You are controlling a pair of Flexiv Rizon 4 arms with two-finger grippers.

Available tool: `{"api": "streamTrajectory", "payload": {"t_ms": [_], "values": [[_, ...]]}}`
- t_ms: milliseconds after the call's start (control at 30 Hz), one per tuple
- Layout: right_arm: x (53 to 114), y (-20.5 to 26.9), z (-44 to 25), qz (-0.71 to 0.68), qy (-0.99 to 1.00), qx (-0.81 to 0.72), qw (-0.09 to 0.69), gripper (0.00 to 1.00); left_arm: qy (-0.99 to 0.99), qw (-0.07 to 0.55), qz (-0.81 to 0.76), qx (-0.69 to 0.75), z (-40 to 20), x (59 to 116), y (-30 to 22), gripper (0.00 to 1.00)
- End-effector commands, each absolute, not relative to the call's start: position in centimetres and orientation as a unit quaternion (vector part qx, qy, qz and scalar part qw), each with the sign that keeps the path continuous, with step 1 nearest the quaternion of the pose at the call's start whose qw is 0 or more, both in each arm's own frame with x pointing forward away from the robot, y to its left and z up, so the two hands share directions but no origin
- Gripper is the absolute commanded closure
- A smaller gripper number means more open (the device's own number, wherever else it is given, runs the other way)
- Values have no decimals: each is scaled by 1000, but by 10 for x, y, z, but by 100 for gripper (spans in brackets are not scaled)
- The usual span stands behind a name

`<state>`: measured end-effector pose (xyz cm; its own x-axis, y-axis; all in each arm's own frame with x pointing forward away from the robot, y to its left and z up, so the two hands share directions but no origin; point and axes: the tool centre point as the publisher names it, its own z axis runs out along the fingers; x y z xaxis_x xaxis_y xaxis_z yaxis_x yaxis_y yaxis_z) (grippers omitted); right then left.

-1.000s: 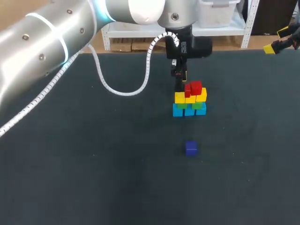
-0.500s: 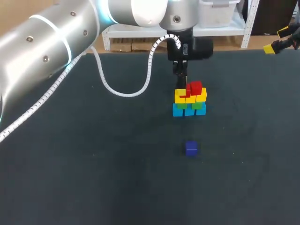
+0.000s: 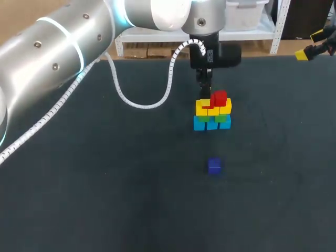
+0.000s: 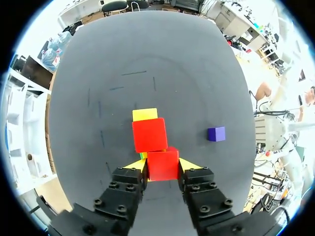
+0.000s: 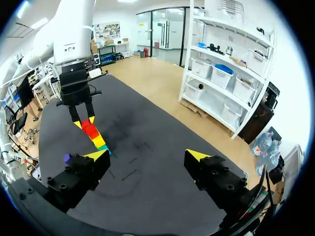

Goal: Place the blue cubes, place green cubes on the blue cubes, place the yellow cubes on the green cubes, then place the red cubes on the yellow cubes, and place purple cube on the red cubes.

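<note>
Dark counter (image 3: 105, 199) in the head view. Near its far middle is a small stack: blue cubes (image 3: 211, 124) at the bottom, green cubes (image 3: 221, 118) on them, yellow cubes (image 3: 207, 109) above, red cubes (image 3: 218, 98) on top. The purple cube (image 3: 213, 166) sits alone on the counter, nearer the camera than the stack and well apart from it. The left arm (image 3: 63, 47) comes in from the left and reaches past the middle. The left gripper (image 3: 205, 94) points down at the stack's far top edge, by the red cubes. The right gripper (image 3: 310, 45) is off at the far right corner, well away from the stack.

Left wrist view: a red cube (image 4: 162, 164) sits right between the left gripper's yellow tips, and both fingers (image 4: 135, 165) meet its sides, so the gripper is closed on it. Just ahead and touching it is the other red cube (image 4: 149, 134). A yellow cube (image 4: 145, 114) shows beyond that one, lower down. The purple cube is off to one side on the counter, apart from the stack.

Right wrist view: the right gripper's fingers are spread wide with nothing between them. The stack is far ahead with the left arm standing over it. The purple cube is on the counter beside the stack.
</note>
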<state>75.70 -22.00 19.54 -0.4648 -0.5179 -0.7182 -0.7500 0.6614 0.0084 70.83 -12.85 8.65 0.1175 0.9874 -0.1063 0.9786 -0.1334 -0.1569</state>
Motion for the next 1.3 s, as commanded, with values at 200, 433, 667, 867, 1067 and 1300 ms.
{"api": "streamTrajectory", "payload": {"t_ms": [200, 433, 667, 867, 1067, 1300], "values": [[759, -220, 195, 166, 839, -378, 354, 0, -663, 31, 89, -743, 88, 709, -127, 100], [759, -220, 195, 166, 839, -378, 354, 0, -676, 14, 93, -731, 86, 708, -124, 100], [759, -220, 195, 166, 839, -378, 354, 0, -686, 5, 92, -722, 84, 707, -124, 100], [759, -220, 195, 166, 839, -378, 354, 0, -688, 0, 92, -720, 83, 707, -125, 100], [759, -220, 195, 166, 839, -378, 354, 0, -688, -1, 92, -720, 83, 706, -125, 100], [759, -220, 195, 166, 839, -378, 354, 0, -685, -13, 90, -723, 84, 703, -125, 2]]}}
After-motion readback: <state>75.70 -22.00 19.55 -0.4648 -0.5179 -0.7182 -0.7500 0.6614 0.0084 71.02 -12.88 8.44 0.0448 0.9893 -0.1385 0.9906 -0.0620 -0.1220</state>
